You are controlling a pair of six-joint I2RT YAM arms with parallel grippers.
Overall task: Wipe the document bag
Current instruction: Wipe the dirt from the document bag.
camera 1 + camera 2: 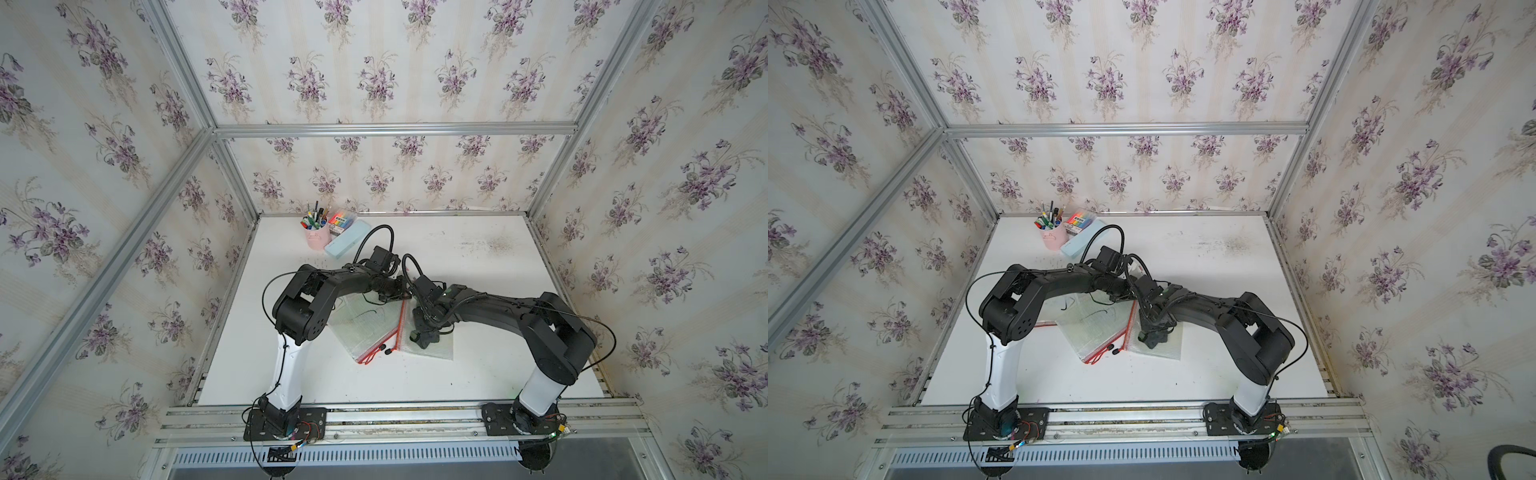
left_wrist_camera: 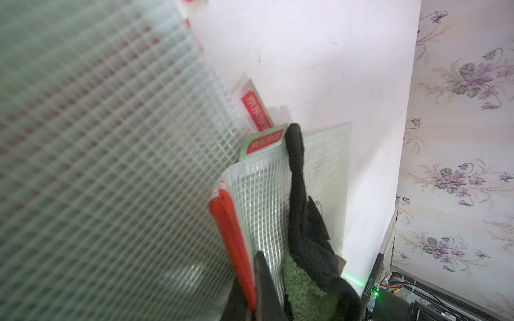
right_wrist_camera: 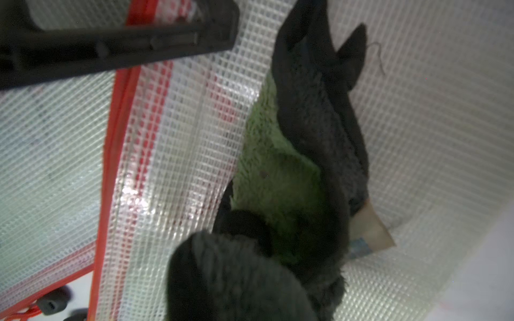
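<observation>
Centrally on the white counter (image 1: 478, 374), a clear grid-mesh document bag (image 1: 438, 351) with a red zip edge is lying against a second mesh bag (image 1: 361, 328). The right gripper (image 1: 424, 337) is pressing a clamped dark, green-faced cloth (image 3: 281, 178) onto it, while the left gripper (image 1: 394, 294) is pinching its zip edge tight.

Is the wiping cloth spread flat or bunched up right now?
Bunched. In the right wrist view the cloth is crumpled, dark side folded over its green side, resting on the mesh document bag.
</observation>
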